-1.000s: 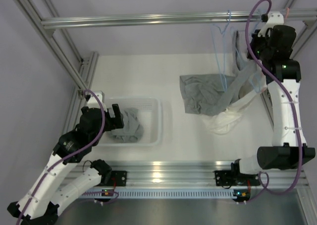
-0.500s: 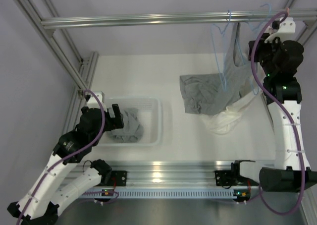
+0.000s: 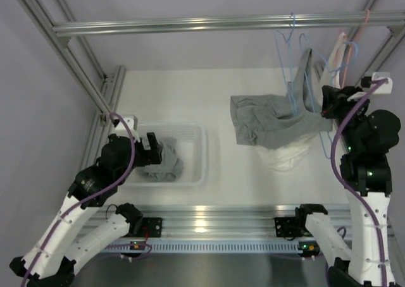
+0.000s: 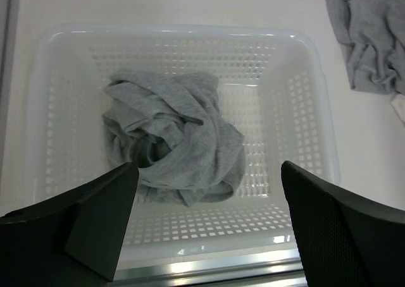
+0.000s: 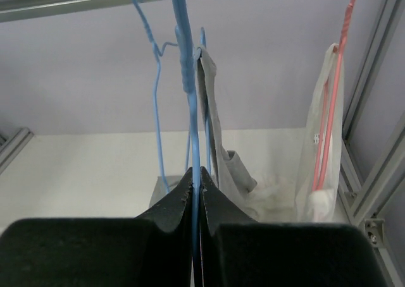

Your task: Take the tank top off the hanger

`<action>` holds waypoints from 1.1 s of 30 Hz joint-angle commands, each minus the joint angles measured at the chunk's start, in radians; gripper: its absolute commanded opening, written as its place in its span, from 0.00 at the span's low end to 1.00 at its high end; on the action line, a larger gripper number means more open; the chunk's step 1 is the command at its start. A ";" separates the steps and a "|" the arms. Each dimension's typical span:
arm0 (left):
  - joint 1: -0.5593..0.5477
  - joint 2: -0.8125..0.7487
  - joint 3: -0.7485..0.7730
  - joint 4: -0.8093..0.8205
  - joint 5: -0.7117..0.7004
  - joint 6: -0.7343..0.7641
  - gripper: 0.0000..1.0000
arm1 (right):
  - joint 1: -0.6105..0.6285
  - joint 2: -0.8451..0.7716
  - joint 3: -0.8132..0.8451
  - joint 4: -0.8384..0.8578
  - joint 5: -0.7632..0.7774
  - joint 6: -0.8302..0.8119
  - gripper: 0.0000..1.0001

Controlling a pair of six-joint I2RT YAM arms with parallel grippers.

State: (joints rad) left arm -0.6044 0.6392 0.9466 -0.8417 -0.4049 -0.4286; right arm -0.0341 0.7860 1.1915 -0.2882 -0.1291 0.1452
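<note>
A grey tank top (image 3: 266,119) lies partly on the table. One strap (image 3: 305,72) runs up over a blue wire hanger (image 3: 288,66) held off the top rail. My right gripper (image 3: 326,107) is shut on a blue hanger wire (image 5: 185,66); in the right wrist view the jaws (image 5: 196,173) pinch it, with the grey strap (image 5: 212,103) just to the right. My left gripper (image 3: 149,149) is open and empty above the white basket (image 3: 196,132); it also shows in the left wrist view (image 4: 207,179).
The basket (image 4: 190,31) holds a crumpled grey garment (image 4: 177,141). A white garment (image 3: 288,151) lies under the tank top. A pink hanger (image 5: 335,91) with a white garment hangs at the far right. The metal rail (image 3: 190,24) crosses the back.
My right arm has swung slightly up and toward the near side, away from the rail, with the hanger wire in its jaws. The tank top strap now reaches less high in the picture. The left arm has not moved.
</note>
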 commanded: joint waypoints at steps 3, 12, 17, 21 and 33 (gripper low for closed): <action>-0.001 0.080 0.127 0.187 0.314 0.022 0.99 | -0.016 -0.186 0.026 -0.159 0.046 0.014 0.00; -0.053 0.353 0.386 0.523 1.017 -0.078 0.99 | -0.018 -0.352 0.225 -0.497 -0.151 -0.001 0.00; -0.220 0.525 0.663 0.546 1.011 0.011 0.99 | 0.008 -0.288 0.448 -0.594 -0.280 0.008 0.00; -0.360 0.658 0.800 0.582 0.942 0.088 0.99 | 0.023 -0.258 0.526 -0.597 -0.420 0.054 0.00; -0.456 0.761 0.851 0.641 0.509 0.241 0.88 | 0.025 -0.088 0.516 -0.476 -0.670 0.174 0.00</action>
State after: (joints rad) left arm -1.0534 1.4391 1.8072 -0.2783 0.2394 -0.2562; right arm -0.0196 0.6540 1.7088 -0.8253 -0.7368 0.2779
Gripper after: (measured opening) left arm 0.906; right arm 0.005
